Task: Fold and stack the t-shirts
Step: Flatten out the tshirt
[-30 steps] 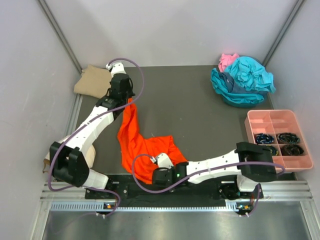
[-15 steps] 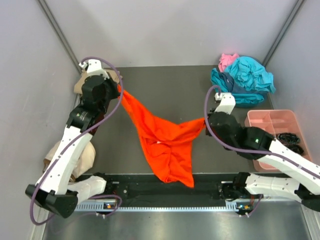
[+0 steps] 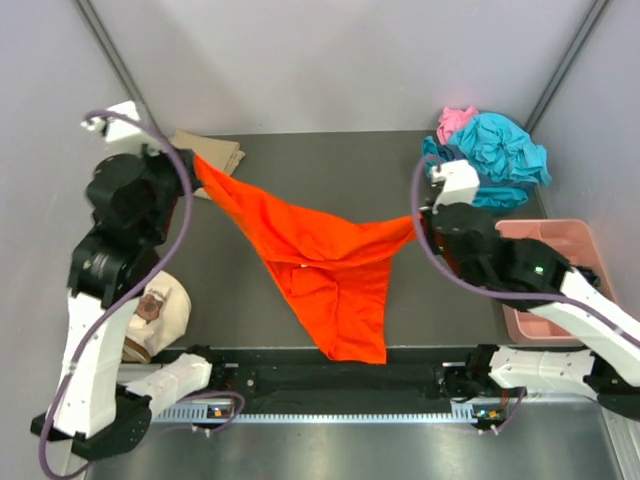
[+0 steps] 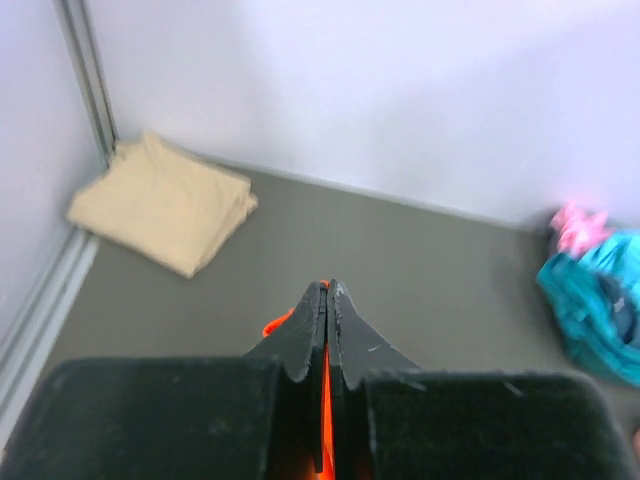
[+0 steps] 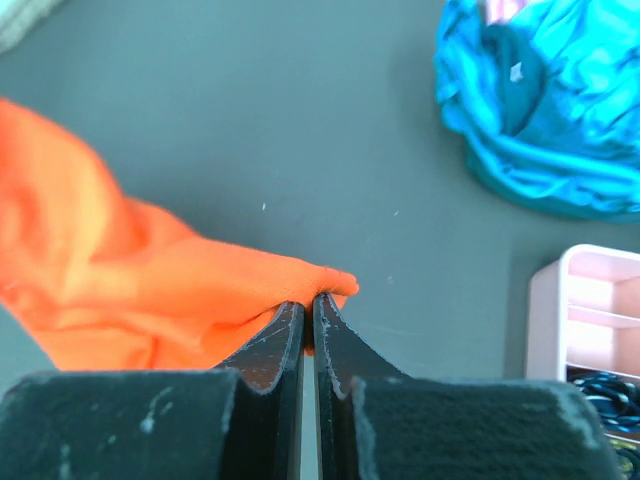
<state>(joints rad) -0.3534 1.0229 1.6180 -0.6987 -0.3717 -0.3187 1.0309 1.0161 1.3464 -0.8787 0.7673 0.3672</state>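
Seen from above, a white-and-black left arm (image 3: 105, 260) and right arm (image 3: 530, 275) rise from a black rail (image 3: 340, 378) at the near edge of a dark grey surface (image 3: 340, 165). Near the front left, beside the left arm, sits a cream round cap-like object (image 3: 168, 305).

A bright orange cloth t-shirt (image 3: 320, 260) is strung between the two arms over the middle of the surface. One corner is pulled up toward the far left and another out to the right. The rest sags in a loose point toward the near edge. Whether its lowest part rests on the surface cannot be told.

The left arm's fingers (image 4: 305, 335) are pressed together with a sliver of orange cloth pinched between them. The right arm's fingers (image 5: 280, 335) are likewise closed, clamping a bunched orange corner.

On the right side, partly hidden by the right arm, is a pink plastic compartment tray (image 5: 548, 300).

Farther back, in the far left corner, a tan t-shirt (image 4: 160, 200) lies folded flat. In the far right corner is a crumpled heap of teal t-shirts (image 3: 495, 155), with a pink t-shirt (image 3: 455, 120) touching its far left edge.
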